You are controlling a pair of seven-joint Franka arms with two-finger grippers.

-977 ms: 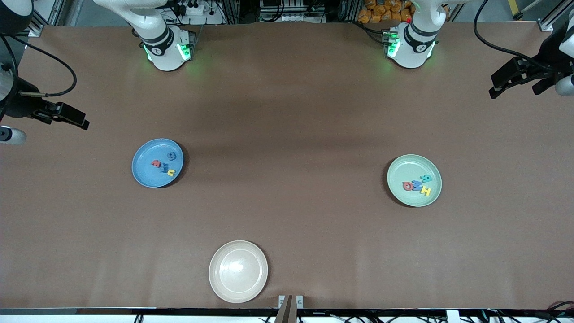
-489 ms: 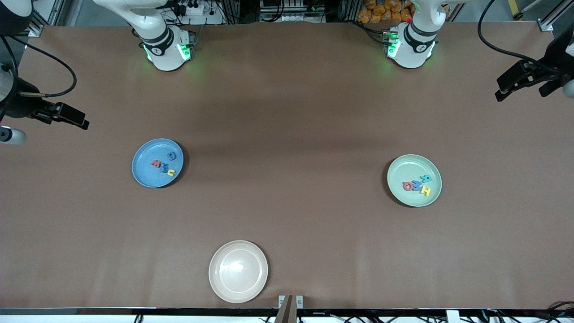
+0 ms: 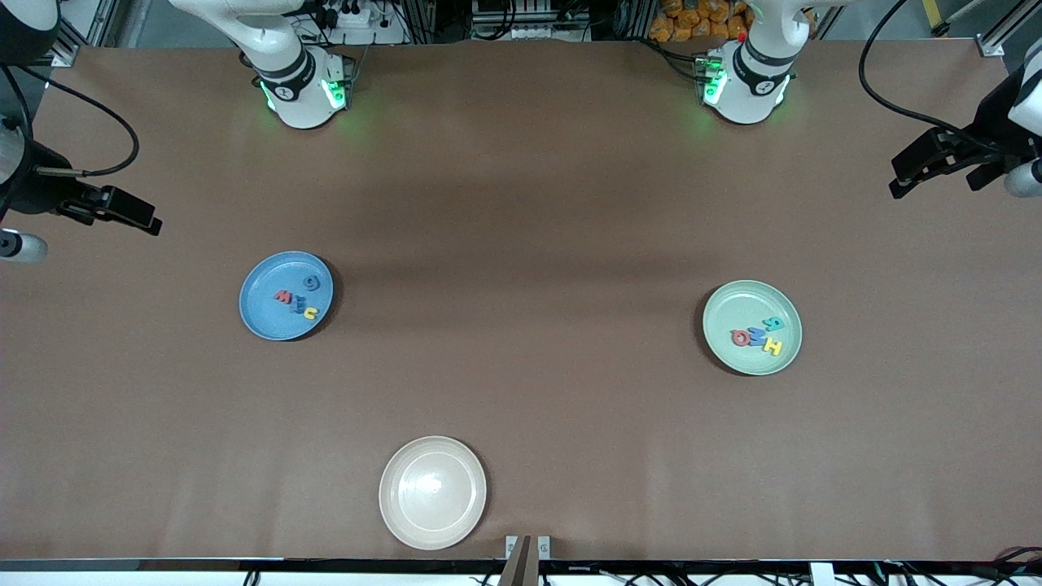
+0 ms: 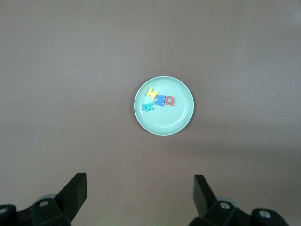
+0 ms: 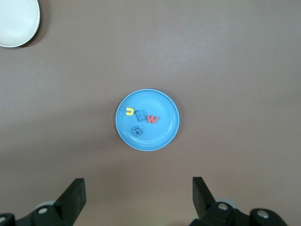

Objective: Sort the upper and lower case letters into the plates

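Note:
The light blue plate (image 3: 264, 313) lies toward the right arm's end of the table and holds several small letters (image 3: 297, 299) in red, blue and yellow. The mint green plate (image 3: 733, 309) lies toward the left arm's end and holds several letters (image 3: 761, 336) in teal, red, blue and yellow. My left gripper (image 3: 936, 172) hangs high over the table's edge at its own end, open and empty (image 4: 139, 181), with the mint plate (image 4: 169, 120) far below it. My right gripper (image 3: 138, 218) hangs high at its own end, open and empty (image 5: 138, 184), with the blue plate (image 5: 160, 134) far below.
A cream-white glossy plate (image 3: 432, 491) with nothing in it sits near the table's front edge, nearer to the front camera than both other plates; its rim (image 5: 16, 23) shows in the right wrist view. Black cables hang by both wrists.
The left gripper has swayed slightly at the table's end. The right gripper, the plates and the letters have not moved.

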